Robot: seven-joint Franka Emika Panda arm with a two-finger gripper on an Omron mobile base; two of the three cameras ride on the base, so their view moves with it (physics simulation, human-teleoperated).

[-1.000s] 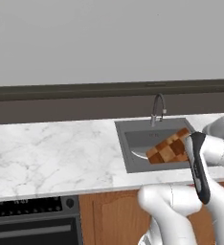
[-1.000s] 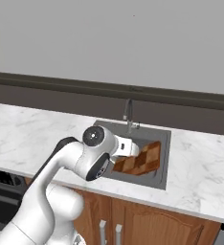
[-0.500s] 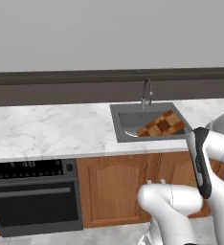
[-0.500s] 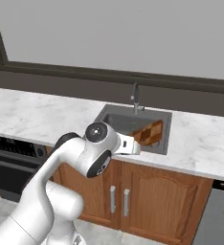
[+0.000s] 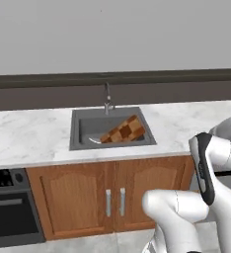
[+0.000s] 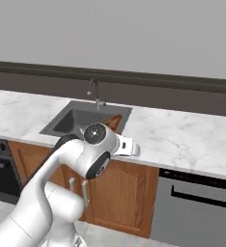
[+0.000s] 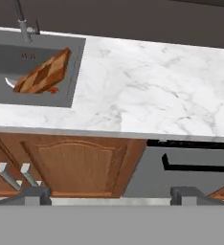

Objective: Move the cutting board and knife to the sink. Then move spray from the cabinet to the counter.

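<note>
Plain grey window pane with a dark frame [image 5: 48,91] along its foot. Below the frame, wooden cupboard doors [image 5: 107,195] with grey handles; black oven [image 5: 9,207] to their left, grey dishwasher [image 6: 197,202] right.

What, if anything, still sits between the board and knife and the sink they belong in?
Nothing visible does. The cutting board already lies tilted inside the sink, and the knife is partly under it, blade tip at the board's low end. The gripper holds nothing and looks along the counter from in front of it.
</note>
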